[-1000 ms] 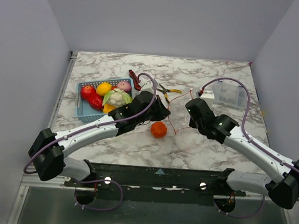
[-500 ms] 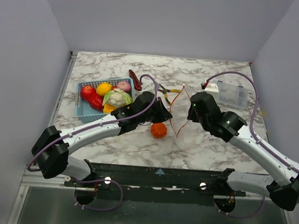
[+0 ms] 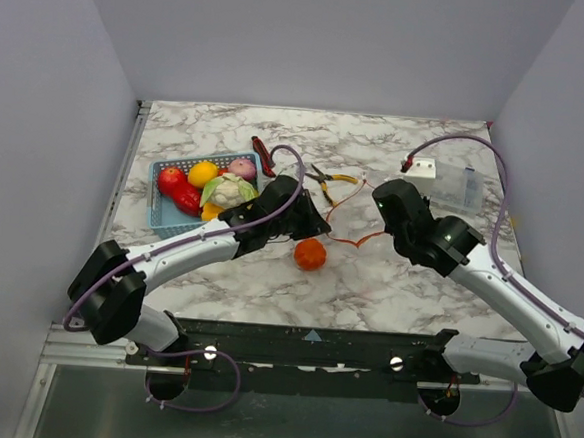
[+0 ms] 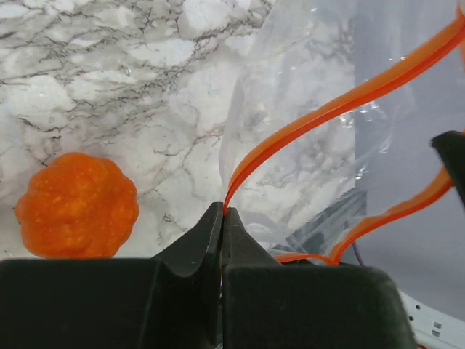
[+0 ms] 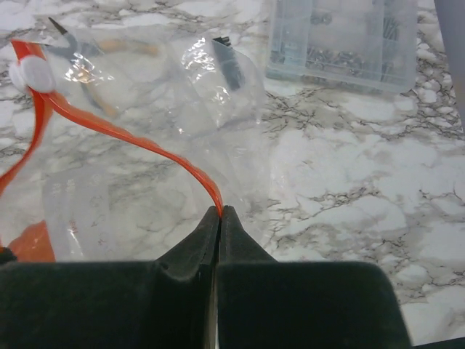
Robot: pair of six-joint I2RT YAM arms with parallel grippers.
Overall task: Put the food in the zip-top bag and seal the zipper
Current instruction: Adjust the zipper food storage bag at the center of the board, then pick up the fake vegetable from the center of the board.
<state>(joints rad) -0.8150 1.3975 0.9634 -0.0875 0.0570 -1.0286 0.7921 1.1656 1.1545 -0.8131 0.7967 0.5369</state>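
Jaws on both arms are pressing flat together, pinching the zipper (image 4: 327, 110): left gripper (image 4: 221, 217) on one side of the open mouth, right gripper (image 5: 219, 213) on the other. Zip-top bag (image 5: 138, 174) is spreading between them over the marble table (image 3: 407, 287). Orange toy fruit (image 3: 310, 252) is lying beside the bag; other food (image 3: 229, 190) is sitting in the blue basket (image 3: 159, 213).

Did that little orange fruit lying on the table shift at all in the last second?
No. The orange toy fruit lies on the same patch of marble, just as far from the blue basket as before.
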